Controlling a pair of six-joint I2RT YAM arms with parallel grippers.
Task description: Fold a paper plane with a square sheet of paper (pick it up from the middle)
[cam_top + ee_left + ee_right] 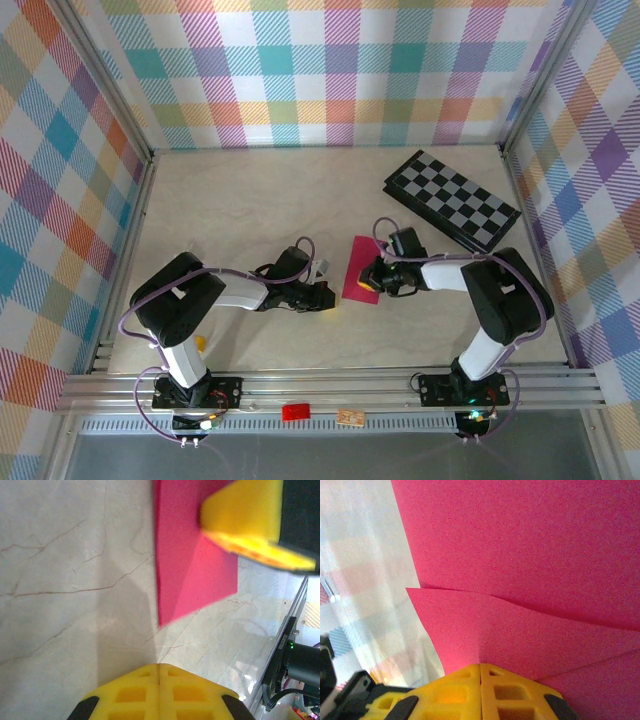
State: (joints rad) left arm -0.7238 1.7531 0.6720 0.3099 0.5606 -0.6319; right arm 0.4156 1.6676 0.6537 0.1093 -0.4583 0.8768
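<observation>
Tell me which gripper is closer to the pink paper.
Right. The right gripper is on the pink paper at its right edge; the left gripper sits just left of it, not touching.

two pincers (328, 298) (368, 282), one pink paper sheet (360, 262), one checkerboard (455, 200), one red tag (296, 411).

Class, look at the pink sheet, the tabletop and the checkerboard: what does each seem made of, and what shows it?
The square sheet of paper: thin matte paper; fine grain, soft creases. The tabletop: pale marble-look surface, brown veins, slight sheen; possibly laminate. The checkerboard: flat black-and-grey board, smooth; card, wood or plastic, unclear.
</observation>
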